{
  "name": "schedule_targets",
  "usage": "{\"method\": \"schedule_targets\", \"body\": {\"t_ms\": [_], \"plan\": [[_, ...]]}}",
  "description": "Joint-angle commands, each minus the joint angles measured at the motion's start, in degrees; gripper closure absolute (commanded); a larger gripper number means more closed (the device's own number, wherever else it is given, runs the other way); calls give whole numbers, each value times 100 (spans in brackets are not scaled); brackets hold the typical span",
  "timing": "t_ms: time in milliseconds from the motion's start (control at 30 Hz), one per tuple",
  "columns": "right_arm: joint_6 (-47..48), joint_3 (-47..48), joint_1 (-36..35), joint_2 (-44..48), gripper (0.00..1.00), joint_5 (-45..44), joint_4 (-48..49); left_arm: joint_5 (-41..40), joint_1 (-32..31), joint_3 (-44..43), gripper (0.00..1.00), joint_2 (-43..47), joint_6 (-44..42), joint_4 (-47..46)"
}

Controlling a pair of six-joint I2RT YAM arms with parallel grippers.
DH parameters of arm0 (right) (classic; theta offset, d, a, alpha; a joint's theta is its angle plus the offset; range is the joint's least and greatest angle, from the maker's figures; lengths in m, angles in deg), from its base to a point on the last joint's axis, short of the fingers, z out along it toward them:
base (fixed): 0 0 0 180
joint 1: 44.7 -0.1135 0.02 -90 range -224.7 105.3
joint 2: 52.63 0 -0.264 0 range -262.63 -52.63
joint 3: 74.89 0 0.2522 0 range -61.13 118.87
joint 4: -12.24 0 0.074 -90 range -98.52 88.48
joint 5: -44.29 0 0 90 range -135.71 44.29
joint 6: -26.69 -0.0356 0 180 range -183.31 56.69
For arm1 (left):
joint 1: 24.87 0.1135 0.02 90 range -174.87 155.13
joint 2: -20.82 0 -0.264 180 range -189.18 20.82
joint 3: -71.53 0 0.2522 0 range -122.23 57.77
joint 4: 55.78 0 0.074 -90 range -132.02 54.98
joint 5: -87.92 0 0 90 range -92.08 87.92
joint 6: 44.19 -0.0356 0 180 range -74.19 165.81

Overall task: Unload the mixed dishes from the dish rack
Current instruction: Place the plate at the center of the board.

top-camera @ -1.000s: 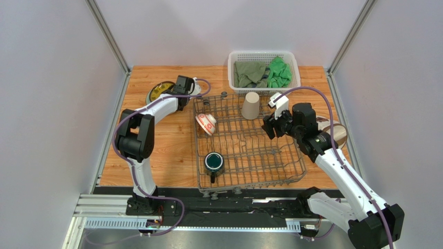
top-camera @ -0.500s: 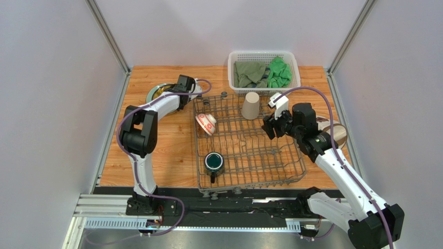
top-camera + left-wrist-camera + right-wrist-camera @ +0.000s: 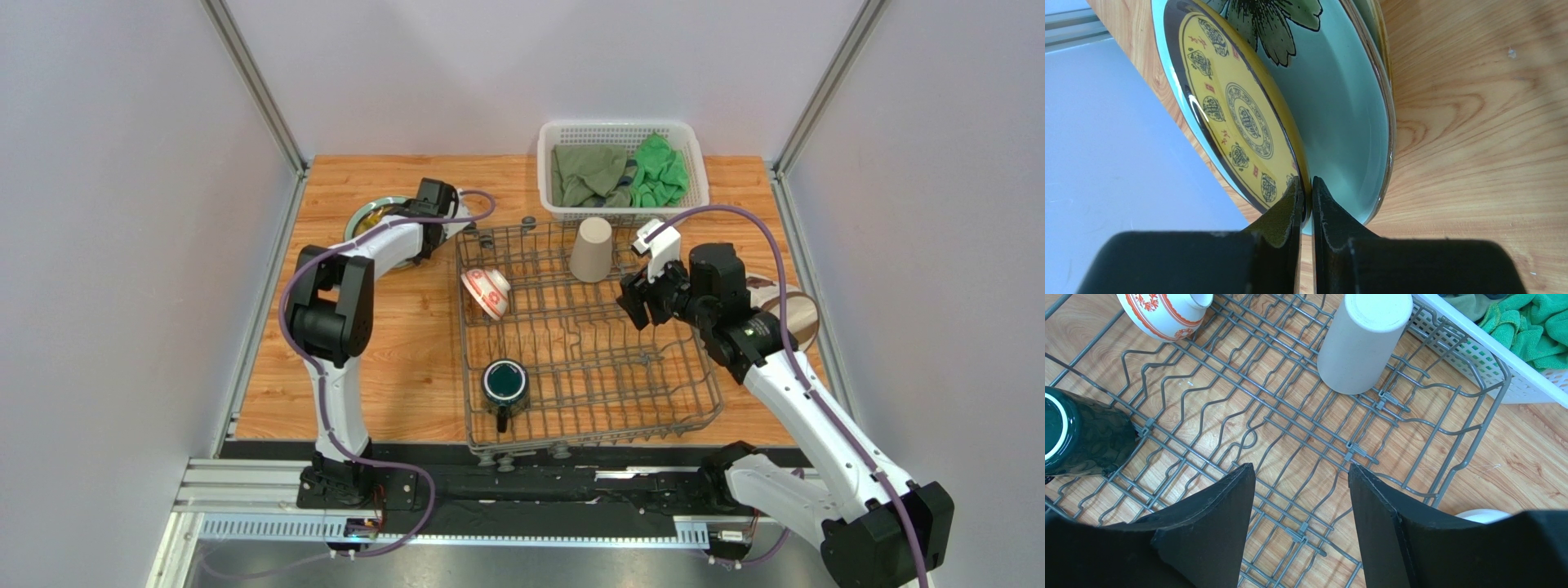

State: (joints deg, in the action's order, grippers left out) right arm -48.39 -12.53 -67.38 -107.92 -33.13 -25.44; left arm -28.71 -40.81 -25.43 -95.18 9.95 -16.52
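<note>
The dish rack (image 3: 583,349) sits in the middle of the worktop (image 3: 405,355); three dishes are in it. The tall beige cup (image 3: 591,249) stands upside down at the far end, base up and long axis upright. The small red-and-white patterned bowl (image 3: 486,292) is tipped on its edge by the left wall, its foot showing. The dark teal mug (image 3: 504,384) is near the front left, base toward the overhead camera and handle pointing to the near edge.

Off the rack's far left corner, the left jaws are clamped on the rim of the yellow-and-green plate (image 3: 1235,116); that plate is tilted, its face angled away from the pale green plate (image 3: 1339,110) beneath it, which rests on the wood.

The right jaws stand apart over the rack's far right wires, pointing down at them and holding nothing. A white mesh basket (image 3: 620,125) with green cloths (image 3: 659,172) lies just beyond the rack.
</note>
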Motion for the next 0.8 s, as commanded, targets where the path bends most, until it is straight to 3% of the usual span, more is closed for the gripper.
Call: {"method": "schedule_targets", "body": {"t_ms": [0,433,767], "plan": [[73,88,0,115,37,96,54,-105,39,-258,92,-63,96,-36],[73,97,0,53,36,96,37,-35,48,-460,62,-10,211,-45],[46,124,0,36,34,113,2,246,48,-452,52,403,404,-27]]}}
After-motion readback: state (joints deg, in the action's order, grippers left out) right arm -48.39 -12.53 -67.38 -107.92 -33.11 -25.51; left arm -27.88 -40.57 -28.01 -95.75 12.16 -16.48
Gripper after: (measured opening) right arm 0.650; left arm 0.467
